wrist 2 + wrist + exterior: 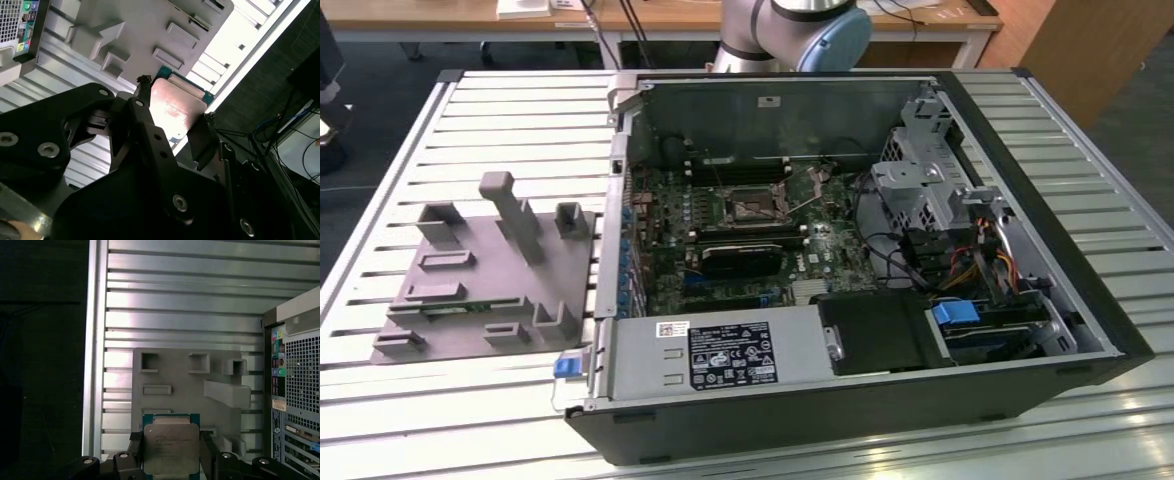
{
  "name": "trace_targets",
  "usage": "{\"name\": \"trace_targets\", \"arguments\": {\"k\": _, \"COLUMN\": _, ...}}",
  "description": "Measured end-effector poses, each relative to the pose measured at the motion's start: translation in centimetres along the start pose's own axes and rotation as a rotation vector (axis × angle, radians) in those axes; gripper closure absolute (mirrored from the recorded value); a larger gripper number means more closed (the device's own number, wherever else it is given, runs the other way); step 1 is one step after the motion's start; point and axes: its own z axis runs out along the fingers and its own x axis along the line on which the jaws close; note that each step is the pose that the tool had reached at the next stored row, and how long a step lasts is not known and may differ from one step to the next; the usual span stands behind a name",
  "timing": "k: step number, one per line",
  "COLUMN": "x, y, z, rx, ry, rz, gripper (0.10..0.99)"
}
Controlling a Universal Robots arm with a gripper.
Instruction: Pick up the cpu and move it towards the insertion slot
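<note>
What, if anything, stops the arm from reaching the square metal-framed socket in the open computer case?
Probably nothing, so likely yes: the black computer case lies open upward and the square metal-framed socket sits uncovered.

The cpu (171, 447) held over the grey fixture plate (175, 375).
The gripper (171, 452) clamps two opposite edges; the plate lies on a slatted table (200, 300) beside a computer case (300, 390).

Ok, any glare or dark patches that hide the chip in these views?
Second wrist view: pinkish glare on the chip, table slats washed out white. First wrist view: chip evenly lit, dark beyond the table edge. Exterior view: even light, computer case interior dimmer.
</note>
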Motion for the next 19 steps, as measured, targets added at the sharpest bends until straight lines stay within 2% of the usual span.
{"name": "trace_targets", "arguments": {"k": 6, "x": -0.26, "y": 0.01, "z": 0.0, "rx": 0.0, "ry": 0.0002, "rz": 0.0, "gripper": 0.545}}
{"name": "trace_targets", "arguments": {"k": 19, "x": -2.92, "y": -0.02, "z": 0.17, "rx": 0.0, "ry": 0.0002, "rz": 0.0, "gripper": 0.545}}
